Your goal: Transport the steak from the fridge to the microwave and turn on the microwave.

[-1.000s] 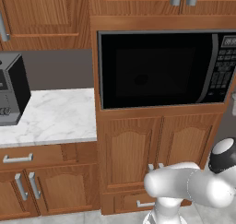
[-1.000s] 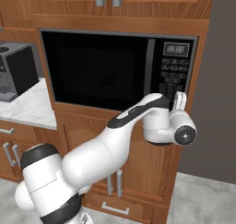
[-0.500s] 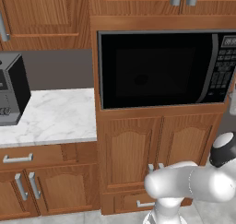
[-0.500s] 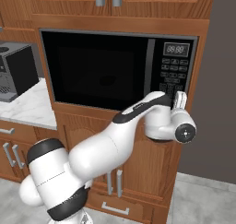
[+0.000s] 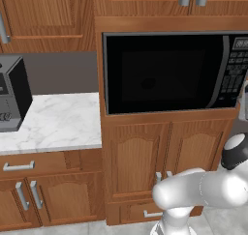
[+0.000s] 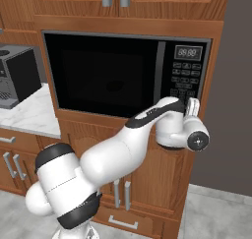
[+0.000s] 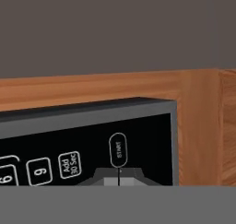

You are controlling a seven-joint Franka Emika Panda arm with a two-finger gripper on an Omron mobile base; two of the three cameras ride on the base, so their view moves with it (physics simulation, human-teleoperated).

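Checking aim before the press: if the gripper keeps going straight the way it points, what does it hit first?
Most likely the START button on the microwave keypad; the shut gripper sits just under it. Depth is unclear.

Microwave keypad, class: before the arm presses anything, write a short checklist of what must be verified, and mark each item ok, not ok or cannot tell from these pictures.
1. microwave door shut: ok.
2. Steak inside: cannot tell, the glass is dark.
3. gripper closed for a poke: ok.
4. Fingertips lined up with the START button in the hand view: ok.
5. Button already touched: cannot tell.
6. Display lit with digits: ok.
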